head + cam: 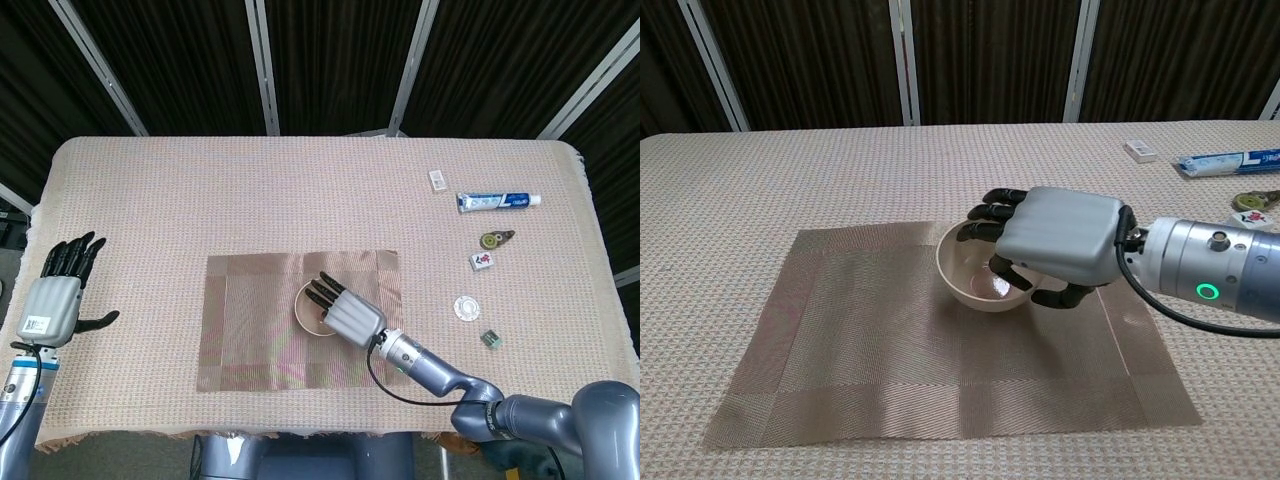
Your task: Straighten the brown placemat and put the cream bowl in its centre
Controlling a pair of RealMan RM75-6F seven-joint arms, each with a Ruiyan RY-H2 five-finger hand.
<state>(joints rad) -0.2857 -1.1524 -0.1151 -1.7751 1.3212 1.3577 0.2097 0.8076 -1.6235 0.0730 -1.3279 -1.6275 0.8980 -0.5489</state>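
At the far left, the left robot hand (58, 300) hangs beside the surface (250, 190) edge, fingers spread apart and holding nothing. One brown placemat (255, 335) lies flat near the front of the surface, its edges roughly square to the front edge. It looks thin, woven and floppy, so I judge it would slide or wrinkle if dragged by one corner; pressing flat and nudging an edge would suit it better. One cream bowl (975, 275) sits over the placemat's middle, a little toward the far side, with the right robot hand (1050, 245) clamped on its rim, fingers hooked inside and thumb underneath outside. The bowl appears rigid, light and smooth, probably breakable, and the rim is the sensible place to hold it. Further right lie one toothpaste tube (498, 201), one small white disc (466, 307) and a few small items.
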